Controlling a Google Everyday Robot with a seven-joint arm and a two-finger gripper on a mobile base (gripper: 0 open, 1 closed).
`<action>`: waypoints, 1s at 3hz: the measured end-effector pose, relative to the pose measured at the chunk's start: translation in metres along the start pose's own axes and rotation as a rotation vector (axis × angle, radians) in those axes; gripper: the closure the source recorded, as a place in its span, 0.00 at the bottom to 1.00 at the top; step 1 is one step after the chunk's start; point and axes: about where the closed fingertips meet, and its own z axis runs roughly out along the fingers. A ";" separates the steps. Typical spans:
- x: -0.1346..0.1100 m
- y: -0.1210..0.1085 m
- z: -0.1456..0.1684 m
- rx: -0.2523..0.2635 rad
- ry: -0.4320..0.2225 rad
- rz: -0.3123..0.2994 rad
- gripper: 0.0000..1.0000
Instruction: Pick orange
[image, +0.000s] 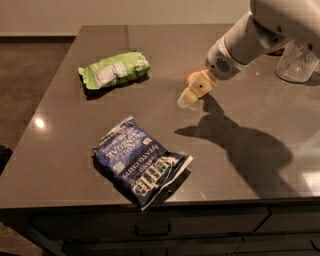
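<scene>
Camera view: a green bag (114, 69) lies far left on the table (55, 150), a blue chip bag (140, 167) near centre; the gripper (187, 99) hangs just before the mostly hidden orange (192, 77), fully open; a glass jar (297, 62) stands far right

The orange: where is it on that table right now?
In the camera view the orange peeks out from behind the gripper, toward the far side of the table, to the right of the green bag.
</scene>
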 end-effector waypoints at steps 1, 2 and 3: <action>-0.011 -0.012 0.017 0.010 -0.038 0.033 0.00; -0.016 -0.034 0.025 0.041 -0.072 0.063 0.00; -0.014 -0.053 0.030 0.062 -0.084 0.080 0.00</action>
